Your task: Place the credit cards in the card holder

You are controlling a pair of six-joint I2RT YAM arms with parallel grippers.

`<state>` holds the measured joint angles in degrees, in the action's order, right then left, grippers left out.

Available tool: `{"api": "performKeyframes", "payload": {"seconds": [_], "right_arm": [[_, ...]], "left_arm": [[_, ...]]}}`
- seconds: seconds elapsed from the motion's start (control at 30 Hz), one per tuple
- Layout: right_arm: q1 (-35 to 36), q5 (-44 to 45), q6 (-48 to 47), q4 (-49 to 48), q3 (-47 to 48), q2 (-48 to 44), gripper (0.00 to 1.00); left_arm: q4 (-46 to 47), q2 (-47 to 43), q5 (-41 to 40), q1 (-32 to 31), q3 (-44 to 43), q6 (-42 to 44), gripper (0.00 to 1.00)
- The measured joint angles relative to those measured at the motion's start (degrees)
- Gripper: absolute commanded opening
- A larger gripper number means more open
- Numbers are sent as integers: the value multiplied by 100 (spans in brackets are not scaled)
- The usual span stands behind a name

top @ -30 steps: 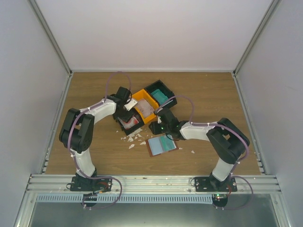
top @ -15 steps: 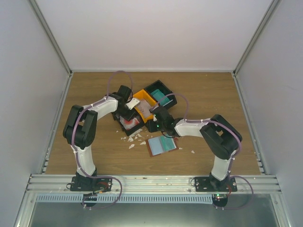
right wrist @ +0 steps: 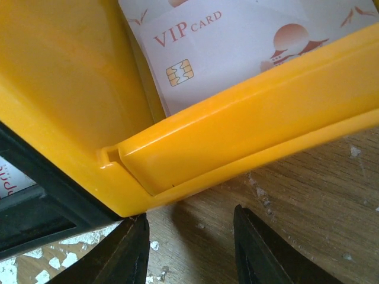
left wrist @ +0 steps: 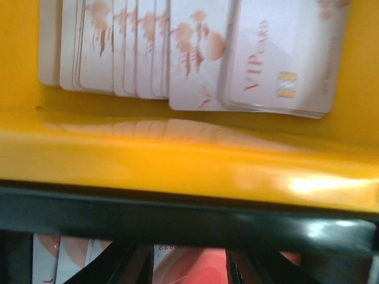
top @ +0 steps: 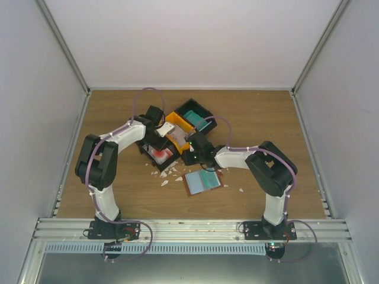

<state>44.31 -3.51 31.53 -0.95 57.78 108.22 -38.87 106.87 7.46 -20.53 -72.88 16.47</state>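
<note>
The reddish-brown card holder (top: 202,181) lies open on the table with a teal card on it. Whitish-pink credit cards (left wrist: 195,53) fill the orange bin (top: 177,135); they also show in the right wrist view (right wrist: 237,41). White cards with a red mark (left wrist: 189,269) lie in a black bin (top: 155,157). Teal cards (top: 194,116) lie in another black bin. My left gripper (left wrist: 189,260) is open, low over the red-marked cards; it shows in the top view (top: 159,145). My right gripper (right wrist: 189,236) is open and empty just above the wood at the orange bin's corner (top: 190,151).
White scraps (top: 169,173) lie on the wood left of the card holder, and a few show under my right fingers (right wrist: 59,260). The three bins stand close together at the table's middle. Grey walls enclose the table on three sides.
My right gripper has moved left, up against the orange bin's near corner. The orange bin and the teal-card bin have shifted slightly left. My left gripper stays over the red-marked cards.
</note>
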Motion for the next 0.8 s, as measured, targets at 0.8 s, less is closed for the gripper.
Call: {"api": "performKeyframes", "payload": {"seconds": [0.8], "right_arm": [[0,-87,46,-83,118,118,40]], "left_arm": [[-566,-962,761,-581,577,-494,48]]}}
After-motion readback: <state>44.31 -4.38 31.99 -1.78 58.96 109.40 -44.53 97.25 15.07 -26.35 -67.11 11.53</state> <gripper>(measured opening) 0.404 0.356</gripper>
